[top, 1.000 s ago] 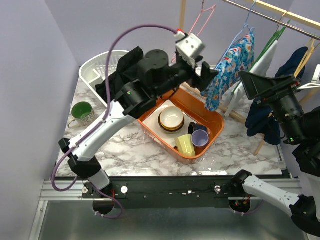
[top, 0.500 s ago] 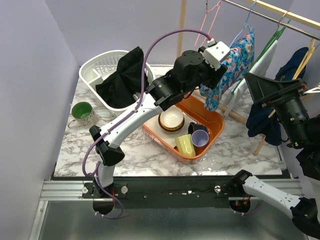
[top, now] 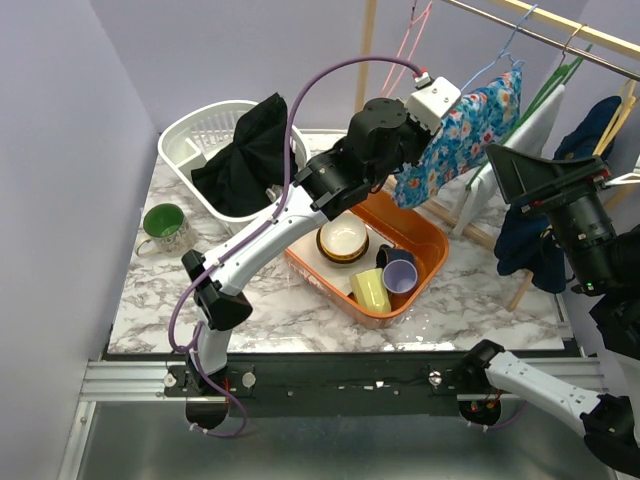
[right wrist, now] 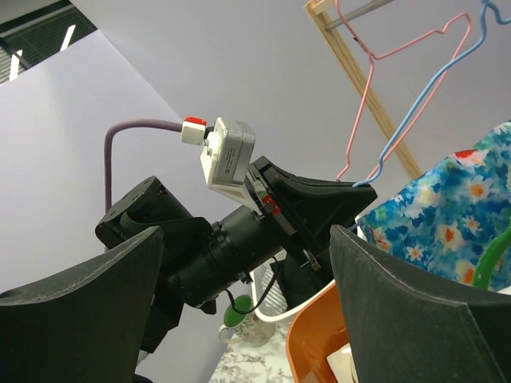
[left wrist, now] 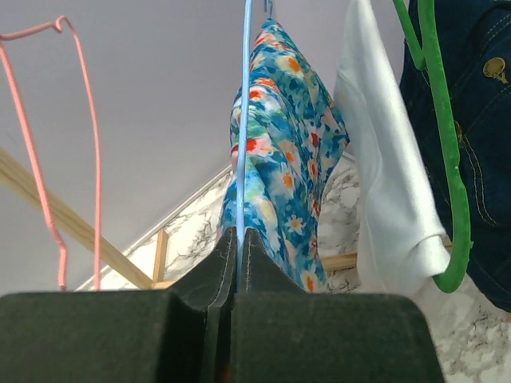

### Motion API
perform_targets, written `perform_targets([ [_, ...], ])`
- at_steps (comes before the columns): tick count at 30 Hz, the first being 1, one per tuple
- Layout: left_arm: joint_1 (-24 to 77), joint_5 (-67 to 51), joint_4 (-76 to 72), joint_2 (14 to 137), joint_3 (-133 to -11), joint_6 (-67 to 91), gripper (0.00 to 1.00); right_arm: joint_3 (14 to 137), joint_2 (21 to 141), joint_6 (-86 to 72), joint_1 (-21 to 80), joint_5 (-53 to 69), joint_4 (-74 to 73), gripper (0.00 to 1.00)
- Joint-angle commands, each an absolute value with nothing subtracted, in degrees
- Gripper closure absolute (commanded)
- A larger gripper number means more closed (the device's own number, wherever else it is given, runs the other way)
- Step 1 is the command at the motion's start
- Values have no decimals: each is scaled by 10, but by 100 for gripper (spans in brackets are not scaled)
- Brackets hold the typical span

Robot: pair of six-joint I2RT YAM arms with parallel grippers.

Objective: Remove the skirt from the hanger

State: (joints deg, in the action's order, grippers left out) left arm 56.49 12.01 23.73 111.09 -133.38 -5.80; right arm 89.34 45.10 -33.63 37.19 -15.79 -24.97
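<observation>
Cloth of the skirt (top: pixel 455 135), blue with flowers, is seen from the top external camera hung on the blue hanger (top: pixel 505 50) and spread down and to the left of it. The left gripper (top: pixel 422 135) is raised to the lower left of the blue hanger, its tips hidden against the cloth. The right gripper (top: pixel 525 175) is held to the right of the blue hanger and apart from it. An orange tray (top: pixel 395 215) with cups and a bowl lies below the blue hanger.

In the left wrist view the left gripper (left wrist: pixel 237 243) is pressed closed on the wire of the blue hanger (left wrist: pixel 243 120), with no gap between the pads. The skirt (left wrist: pixel 279 159) is draped just right of that wire. A pink hanger (left wrist: pixel 48 144) is hung to its left, and a white garment (left wrist: pixel 391 199) and a green hanger (left wrist: pixel 443 144) to its right.

In the right wrist view the right gripper (right wrist: pixel 246 235) is spread wide with nothing held. The left gripper (right wrist: pixel 351 195) is seen pinching the lower end of the blue hanger (right wrist: pixel 423 104), and the skirt (right wrist: pixel 455 215) is hung below and right of that wire.
</observation>
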Motion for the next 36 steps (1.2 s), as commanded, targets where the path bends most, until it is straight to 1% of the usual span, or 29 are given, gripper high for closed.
perform_targets([
  [1,569,137,172,1071,-1323,-60,100,893,465,-339,374,-155,-236,9],
  [21,569,163,135,1042,-1328,-55,100,897,465,-335,374,-159,-232,9],
  [36,564,163,104,992,-1276,-54,100,893,478,-306,374,-140,-215,9],
])
